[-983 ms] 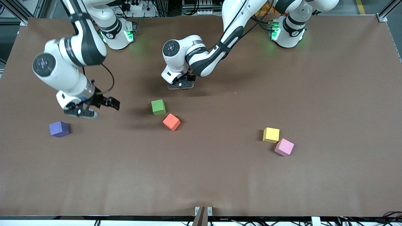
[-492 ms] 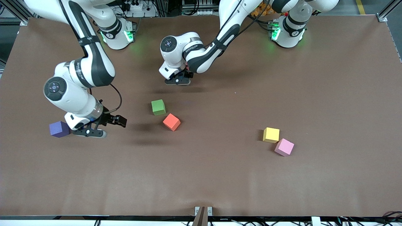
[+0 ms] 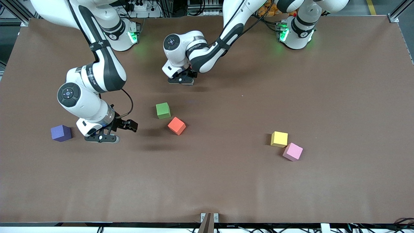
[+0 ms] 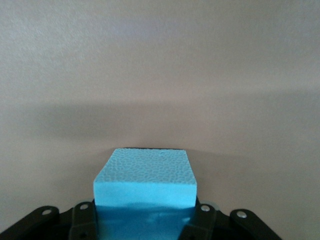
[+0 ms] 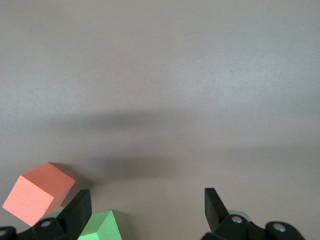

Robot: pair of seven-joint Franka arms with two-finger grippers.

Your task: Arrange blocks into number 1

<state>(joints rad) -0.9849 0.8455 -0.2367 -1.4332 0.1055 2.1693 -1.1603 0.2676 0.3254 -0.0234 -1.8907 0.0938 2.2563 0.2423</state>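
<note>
Shifted toward green block (image 3: 163, 110): right gripper (image 3: 110, 133), fingers apart, empty. Left gripper (image 3: 181, 79) clamped on light blue block (image 4: 145, 180); placement on table (image 3: 226, 181) is judged next.

In the front view the light blue block (image 4: 145, 176) is hidden under the left gripper (image 3: 181, 80), whose fingers cannot be made out there. The left wrist view cuts off the block's lower part (only the top face and one side show). The right wrist view crops the green block (image 5: 101, 227).
</note>
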